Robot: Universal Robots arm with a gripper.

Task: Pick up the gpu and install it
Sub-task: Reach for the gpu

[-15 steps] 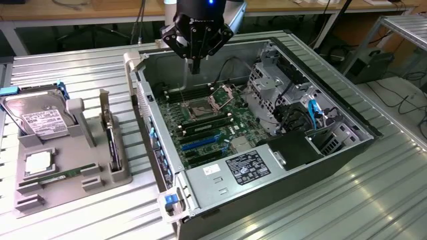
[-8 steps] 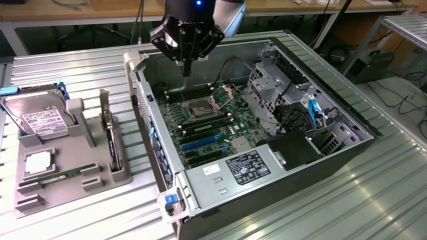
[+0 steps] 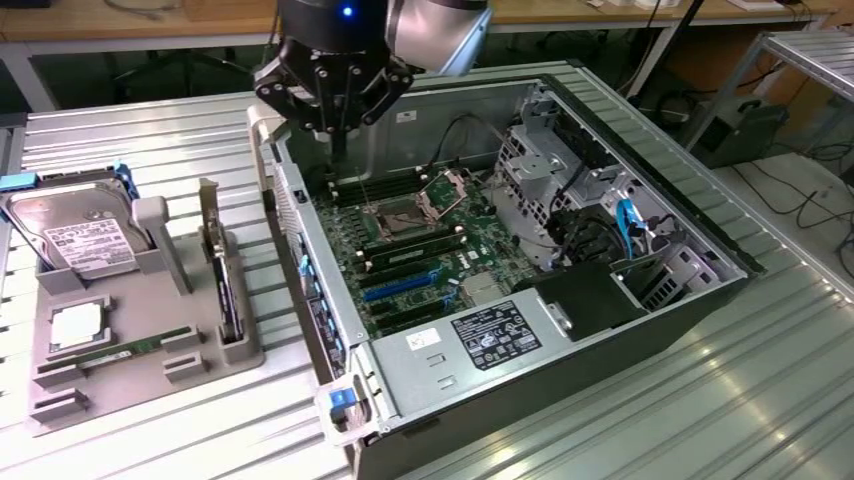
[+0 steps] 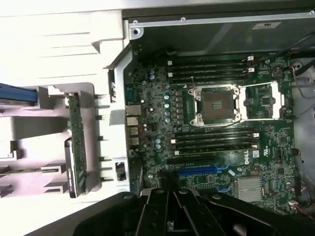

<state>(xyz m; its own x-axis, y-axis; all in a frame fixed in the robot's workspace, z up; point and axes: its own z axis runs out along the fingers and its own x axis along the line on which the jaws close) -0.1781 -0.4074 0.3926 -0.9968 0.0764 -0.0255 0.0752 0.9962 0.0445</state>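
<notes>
The gpu [image 3: 222,285] is a thin dark card with a silver bracket, standing on edge in a slot of the grey holder tray [image 3: 160,375] at the exterior view's left. In the wrist view the gpu [image 4: 77,142] appears as a narrow green-edged strip beside the case wall. My gripper [image 3: 334,128] hangs above the far corner of the open computer case [image 3: 694,262], over the motherboard and away from the card. Its fingers [image 4: 156,202] stand close together with nothing between them. The blue expansion slot [image 3: 400,287] [image 4: 197,172] on the motherboard is bare.
A silver hard drive [image 3: 74,240], a processor chip [image 3: 78,322] and a green memory stick [image 3: 123,352] also sit on the tray. Inside the case are the open CPU socket [image 4: 216,103], a drive cage [image 3: 541,165] and a power supply [image 3: 494,335].
</notes>
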